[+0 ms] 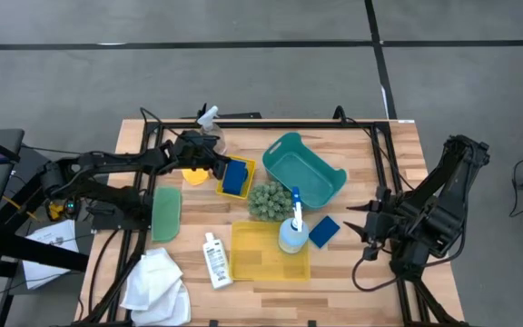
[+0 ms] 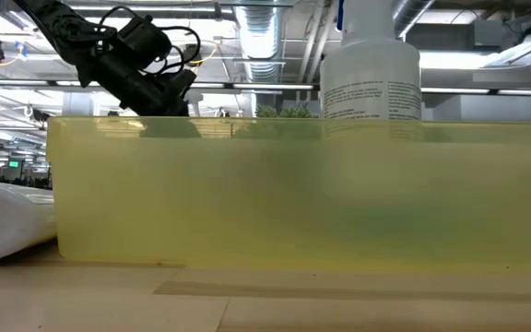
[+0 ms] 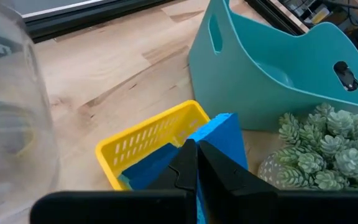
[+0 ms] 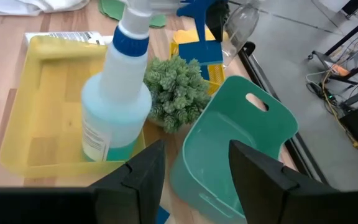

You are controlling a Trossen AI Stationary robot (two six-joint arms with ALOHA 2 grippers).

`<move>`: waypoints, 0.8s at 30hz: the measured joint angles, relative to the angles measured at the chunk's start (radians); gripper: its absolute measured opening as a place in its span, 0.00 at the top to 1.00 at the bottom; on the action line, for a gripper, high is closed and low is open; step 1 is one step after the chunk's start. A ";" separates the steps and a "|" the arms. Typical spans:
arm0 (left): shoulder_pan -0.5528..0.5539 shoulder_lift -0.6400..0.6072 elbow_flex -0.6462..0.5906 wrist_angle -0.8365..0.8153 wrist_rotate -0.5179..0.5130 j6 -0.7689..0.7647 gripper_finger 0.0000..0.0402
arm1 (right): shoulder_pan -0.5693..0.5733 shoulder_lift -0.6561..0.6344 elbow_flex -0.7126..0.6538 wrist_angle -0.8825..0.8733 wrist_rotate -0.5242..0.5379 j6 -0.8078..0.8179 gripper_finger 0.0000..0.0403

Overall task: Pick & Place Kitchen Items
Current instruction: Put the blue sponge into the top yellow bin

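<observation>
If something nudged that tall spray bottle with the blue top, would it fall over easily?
Probably fairly easily. The spray bottle stands tall and narrow at the edge of the yellow tray, so it looks apt to tip. The liquid sits low, which may steady it somewhat. Its smooth plastic likely feels slippery.

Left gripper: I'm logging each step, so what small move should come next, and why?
Probably open the fingers. The left gripper is shut, holding a blue sponge tilted over the small yellow bin, so opening releases it there.
</observation>
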 joint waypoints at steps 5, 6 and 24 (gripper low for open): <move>-0.008 0.000 0.000 -0.002 0.000 0.000 1.00 | -0.001 -0.008 0.000 0.000 0.002 0.000 0.58; -0.008 0.000 0.000 -0.006 0.000 0.000 1.00 | -0.001 -0.008 0.000 0.000 0.002 0.000 0.58; -0.045 0.000 0.000 -0.017 -0.035 0.032 0.76 | -0.001 -0.008 0.000 0.005 0.002 -0.001 0.58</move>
